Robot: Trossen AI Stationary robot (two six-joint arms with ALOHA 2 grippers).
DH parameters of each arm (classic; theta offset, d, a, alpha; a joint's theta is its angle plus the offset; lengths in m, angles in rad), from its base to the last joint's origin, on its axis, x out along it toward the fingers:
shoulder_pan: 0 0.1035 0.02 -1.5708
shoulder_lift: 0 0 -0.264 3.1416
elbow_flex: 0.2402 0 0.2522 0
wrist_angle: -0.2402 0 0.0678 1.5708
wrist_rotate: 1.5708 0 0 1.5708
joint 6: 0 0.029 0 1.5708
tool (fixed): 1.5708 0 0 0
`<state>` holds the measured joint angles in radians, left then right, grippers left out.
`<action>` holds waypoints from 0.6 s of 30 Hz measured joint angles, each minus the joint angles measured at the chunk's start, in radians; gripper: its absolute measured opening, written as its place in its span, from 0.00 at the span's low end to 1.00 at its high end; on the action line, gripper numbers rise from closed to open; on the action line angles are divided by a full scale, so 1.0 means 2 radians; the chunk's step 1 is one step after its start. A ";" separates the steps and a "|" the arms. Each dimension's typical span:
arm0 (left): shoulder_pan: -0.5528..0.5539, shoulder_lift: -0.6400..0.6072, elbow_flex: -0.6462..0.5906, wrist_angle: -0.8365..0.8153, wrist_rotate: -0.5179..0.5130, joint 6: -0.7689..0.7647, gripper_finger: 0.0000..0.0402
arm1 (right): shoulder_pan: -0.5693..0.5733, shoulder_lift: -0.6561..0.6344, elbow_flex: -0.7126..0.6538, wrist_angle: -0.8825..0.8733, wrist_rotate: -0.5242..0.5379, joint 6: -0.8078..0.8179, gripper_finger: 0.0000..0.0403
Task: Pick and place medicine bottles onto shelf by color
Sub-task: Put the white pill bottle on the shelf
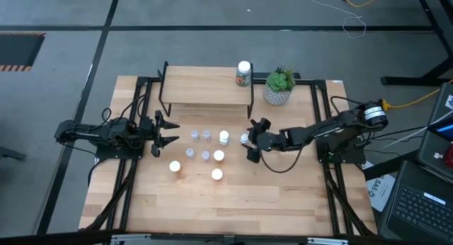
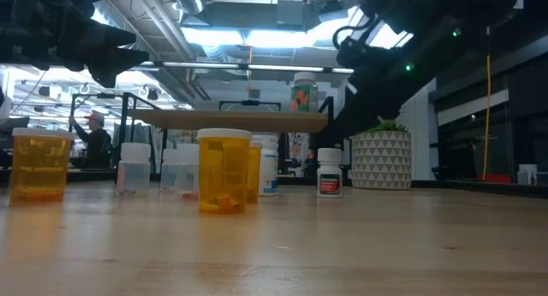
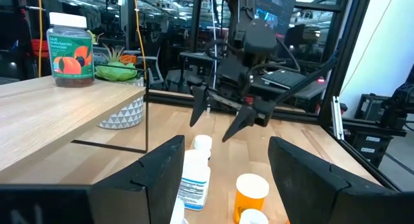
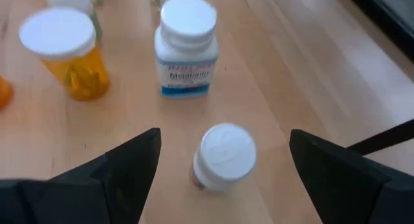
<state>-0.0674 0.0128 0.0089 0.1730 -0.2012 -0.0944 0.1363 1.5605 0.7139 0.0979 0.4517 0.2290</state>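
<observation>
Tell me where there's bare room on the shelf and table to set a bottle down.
The shelf plank is bare left of the dark bottle at its right end. The table is bare along its near edge. It is crowded below the shelf, where the small bottles cluster between both arms.

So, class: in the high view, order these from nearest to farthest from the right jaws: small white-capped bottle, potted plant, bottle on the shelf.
1. Small white-capped bottle, at the right gripper, between its open jaws.
2. Potted plant, back edge.
3. Bottle on the shelf, shelf's right end.
</observation>
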 joint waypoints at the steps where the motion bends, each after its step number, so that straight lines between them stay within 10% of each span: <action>1: 0.000 0.000 0.000 0.000 0.000 0.000 0.55 | -0.001 0.004 0.000 0.000 0.000 0.002 0.85; 18: 0.000 0.000 0.000 0.000 0.000 0.000 0.55 | -0.017 0.050 0.000 0.026 -0.017 0.055 0.65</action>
<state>-0.0675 0.0128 0.0087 0.1724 -0.2011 -0.0940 0.1017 1.6600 0.7143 0.1501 0.4168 0.3386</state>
